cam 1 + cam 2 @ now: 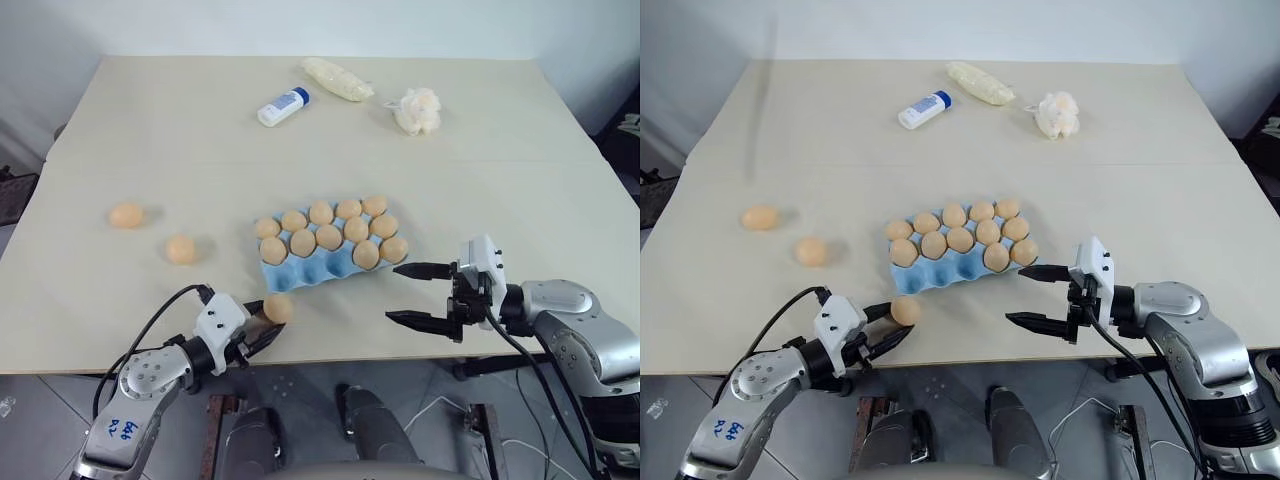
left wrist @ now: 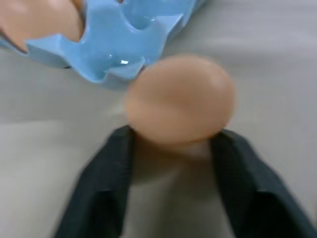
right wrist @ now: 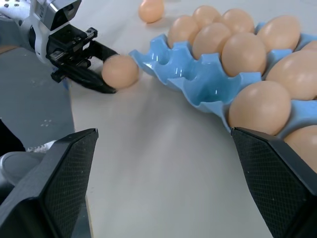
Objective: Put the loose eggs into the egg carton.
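Broadly, the beige desk [image 1: 480,170] carries everything, and the light blue egg carton [image 1: 300,272] sits near the middle of its front half. Twelve eggs fill most of the carton's cups; the cups along its near row, towards the left, are empty. Right of the carton, just beside it, the right end effector [image 1: 414,294] hovers with its two black fingers spread wide and nothing between them. Just in front of the carton's near left corner, the left end effector [image 1: 268,320] has its fingers partly open, with a loose egg [image 1: 279,308] just at their tips, near the desk's front edge. Well left of the carton lie two more loose eggs [image 1: 181,249] [image 1: 126,215]. Far behind the carton rest a white bottle [image 1: 283,107], a cream bag [image 1: 338,79] and a fluffy lump [image 1: 418,110].
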`<act>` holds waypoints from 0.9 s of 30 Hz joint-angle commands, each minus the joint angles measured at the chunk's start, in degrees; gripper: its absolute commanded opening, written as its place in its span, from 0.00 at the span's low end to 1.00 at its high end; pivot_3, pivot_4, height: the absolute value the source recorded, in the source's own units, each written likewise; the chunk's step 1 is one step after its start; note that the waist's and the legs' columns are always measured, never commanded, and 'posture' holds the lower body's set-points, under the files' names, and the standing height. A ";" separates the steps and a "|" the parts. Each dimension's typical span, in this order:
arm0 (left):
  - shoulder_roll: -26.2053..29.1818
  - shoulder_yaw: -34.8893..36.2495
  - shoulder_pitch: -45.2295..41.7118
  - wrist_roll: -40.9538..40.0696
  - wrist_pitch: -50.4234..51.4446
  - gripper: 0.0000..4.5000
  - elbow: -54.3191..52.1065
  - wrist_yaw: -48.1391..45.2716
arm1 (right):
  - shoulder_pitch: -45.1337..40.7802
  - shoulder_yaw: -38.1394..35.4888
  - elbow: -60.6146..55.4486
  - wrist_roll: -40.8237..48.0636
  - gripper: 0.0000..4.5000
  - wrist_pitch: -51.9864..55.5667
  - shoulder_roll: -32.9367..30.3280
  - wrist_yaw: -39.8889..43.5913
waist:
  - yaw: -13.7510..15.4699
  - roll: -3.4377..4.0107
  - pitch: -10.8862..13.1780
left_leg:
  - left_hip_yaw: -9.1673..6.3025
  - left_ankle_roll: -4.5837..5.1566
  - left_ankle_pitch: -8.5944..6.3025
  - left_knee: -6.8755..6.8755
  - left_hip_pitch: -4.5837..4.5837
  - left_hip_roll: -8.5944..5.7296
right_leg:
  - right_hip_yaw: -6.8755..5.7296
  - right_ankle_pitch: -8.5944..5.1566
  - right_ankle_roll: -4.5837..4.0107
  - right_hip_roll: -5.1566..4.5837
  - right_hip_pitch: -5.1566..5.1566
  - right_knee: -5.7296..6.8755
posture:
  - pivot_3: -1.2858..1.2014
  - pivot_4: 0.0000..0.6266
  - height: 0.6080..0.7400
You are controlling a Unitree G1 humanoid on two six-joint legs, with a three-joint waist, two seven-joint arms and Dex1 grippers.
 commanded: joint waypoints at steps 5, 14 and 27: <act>-1.68 -1.16 -1.78 1.44 -2.34 0.00 3.95 0.22 | -1.64 -1.83 -2.98 1.08 1.00 1.79 -1.03 -0.55 | 0.76 0.02 -0.01 | 0.01 0.00 0.00 0.00 0.01 0.00 | 0.00 0.00 0.00 0.00 0.00 0.02 | 0.52 0.24 1.00; -3.51 -1.23 -2.28 -0.31 -1.94 0.00 4.48 -0.52 | -2.24 -1.94 -3.32 0.88 1.00 3.07 -1.32 -0.57 | 0.95 0.03 -0.02 | 0.00 0.03 0.02 0.02 0.01 -0.01 | 0.00 0.01 0.01 -0.01 0.00 0.04 | 0.52 0.24 1.00; -1.97 1.21 1.81 -7.96 9.48 0.55 -9.77 -0.90 | -0.89 -3.21 -4.29 1.99 1.00 4.14 -2.19 0.06 | 0.78 0.03 -0.02 | -0.01 0.04 0.02 0.02 0.01 0.02 | 0.00 0.01 0.03 0.03 -0.01 0.07 | 0.52 0.24 1.00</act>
